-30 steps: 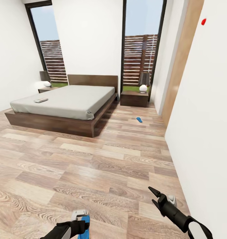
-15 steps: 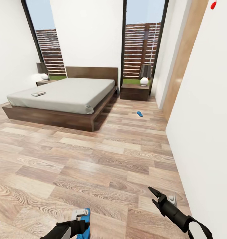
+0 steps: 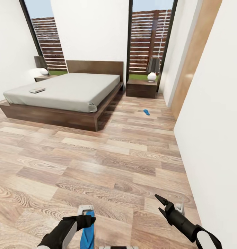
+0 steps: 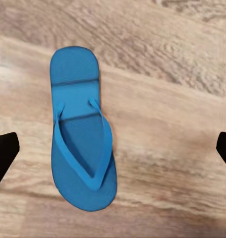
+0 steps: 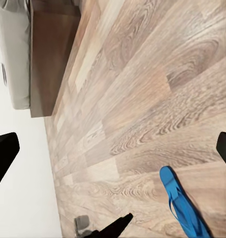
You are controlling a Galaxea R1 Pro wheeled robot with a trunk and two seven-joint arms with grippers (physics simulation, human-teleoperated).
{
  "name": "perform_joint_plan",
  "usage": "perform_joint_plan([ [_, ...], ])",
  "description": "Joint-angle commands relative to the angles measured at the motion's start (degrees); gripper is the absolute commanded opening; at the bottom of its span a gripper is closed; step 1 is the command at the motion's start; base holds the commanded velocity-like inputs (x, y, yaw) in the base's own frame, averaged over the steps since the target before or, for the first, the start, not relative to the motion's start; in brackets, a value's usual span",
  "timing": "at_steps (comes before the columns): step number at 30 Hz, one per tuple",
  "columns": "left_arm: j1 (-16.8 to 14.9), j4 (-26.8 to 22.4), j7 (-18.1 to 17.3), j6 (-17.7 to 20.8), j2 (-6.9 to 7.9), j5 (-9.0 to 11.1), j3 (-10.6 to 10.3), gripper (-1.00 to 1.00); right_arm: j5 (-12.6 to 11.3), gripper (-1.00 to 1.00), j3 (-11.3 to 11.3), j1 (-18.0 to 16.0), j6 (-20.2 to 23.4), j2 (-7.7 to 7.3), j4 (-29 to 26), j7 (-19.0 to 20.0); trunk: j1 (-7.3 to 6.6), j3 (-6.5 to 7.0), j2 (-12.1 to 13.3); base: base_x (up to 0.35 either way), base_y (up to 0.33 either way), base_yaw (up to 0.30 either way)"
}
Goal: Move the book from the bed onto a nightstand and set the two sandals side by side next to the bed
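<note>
Head view: both arms reach forward low over the plank floor (image 3: 108,162). The left arm bends inward with its claw (image 3: 86,218) pointing down over a blue sandal (image 3: 87,235) lying flat on the floor just in front of the robot; the right arm extends forward and outward near the white wall (image 3: 215,121), its claw (image 3: 163,204) angled down toward the floor. Left wrist view: the left claw (image 4: 113,148) stands wide apart, its two dark fingertips (image 4: 4,153) at opposite edges of the picture, and the sandal (image 4: 82,134) lies sole-down between them, strap up; whether the tips touch it cannot be told. Right wrist view: the right claw (image 5: 113,153) is also spread wide and holds nothing, with bare floor beneath it and the near sandal (image 5: 182,206) off to one side. A broad stretch of open floor separates the robot from the bed (image 3: 63,91), which stands against the far wall on its dark frame. The book (image 3: 37,90) lies on the mattress near the bed's left edge. A nightstand (image 3: 141,89) with a lamp (image 3: 152,71) stands just beside the bed's right side, and another (image 3: 42,79) at the far left corner. The second sandal (image 3: 146,112) lies on the floor in the aisle between bed and right wall, in front of the right nightstand.
</note>
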Motion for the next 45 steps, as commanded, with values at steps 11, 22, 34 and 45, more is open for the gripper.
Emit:
perform_joint_plan([
  [11,-0.07,-6.99,4.72,5.34,-0.04,0.77,-0.19,1.00,-0.17,1.00,-0.11,-0.03,0.39,0.01,-0.04,0.13,0.27,-2.49,-0.17,0.000,0.000,0.000],
  [22,-0.07,-6.96,4.74,5.26,-0.12,0.68,-0.47,1.00,-0.18,1.00,-0.11,-0.02,0.40,-0.03,-0.07,0.13,0.55,-4.93,-0.31,0.000,0.000,0.000],
  [34,-0.07,-6.95,4.53,5.14,-0.97,0.74,-0.54,1.00,-0.16,1.00,-0.11,-0.03,0.44,-0.04,-0.03,0.12,0.86,-7.59,-0.48,0.000,0.000,0.000],
  [45,-0.07,-6.95,4.12,5.08,-0.89,0.86,-0.41,1.00,-0.17,1.00,-0.11,-0.04,0.41,-0.03,-0.01,0.09,1.15,-10.03,-0.62,0.000,0.000,0.000],
])
